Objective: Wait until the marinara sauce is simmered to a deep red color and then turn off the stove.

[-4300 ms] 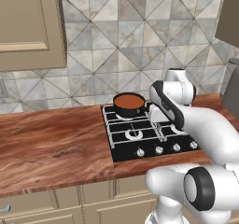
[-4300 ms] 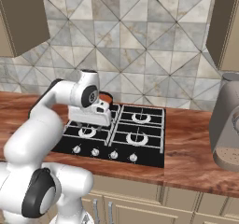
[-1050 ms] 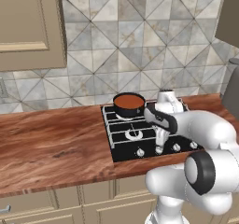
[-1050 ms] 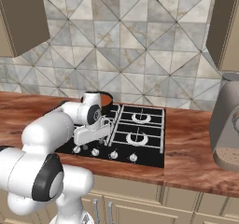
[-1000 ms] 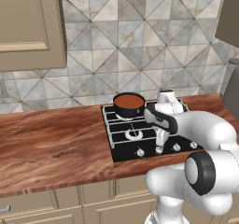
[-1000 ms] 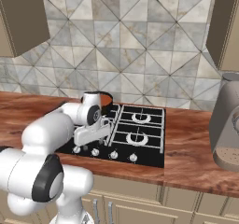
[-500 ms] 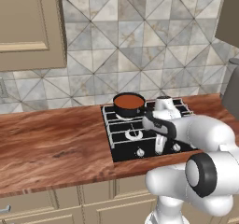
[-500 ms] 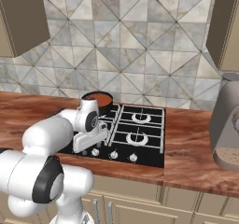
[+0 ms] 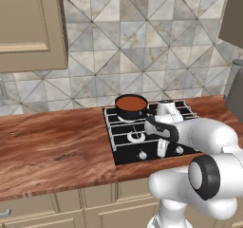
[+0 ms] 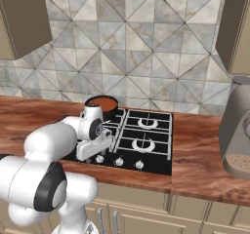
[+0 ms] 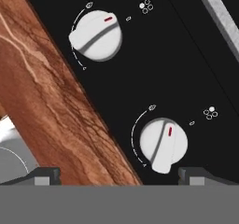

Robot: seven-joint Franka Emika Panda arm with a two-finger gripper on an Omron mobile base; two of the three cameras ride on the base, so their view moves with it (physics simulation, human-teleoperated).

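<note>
Wide-open end effector [image 11: 116, 174] empty, low over a stove [image 9: 124, 152] knob [image 11: 163, 145], marinara sauce [image 9: 131, 102] at far left burner

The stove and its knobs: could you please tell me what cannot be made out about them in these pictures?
- Left base view: the arm covers part of the knob row on the stove.
- Right base view: the gripper hides the leftmost knob.
- Hand view: two knobs show; the picture's edges cut off the rest.
- Base views: the knob markings are too small to read.
</note>
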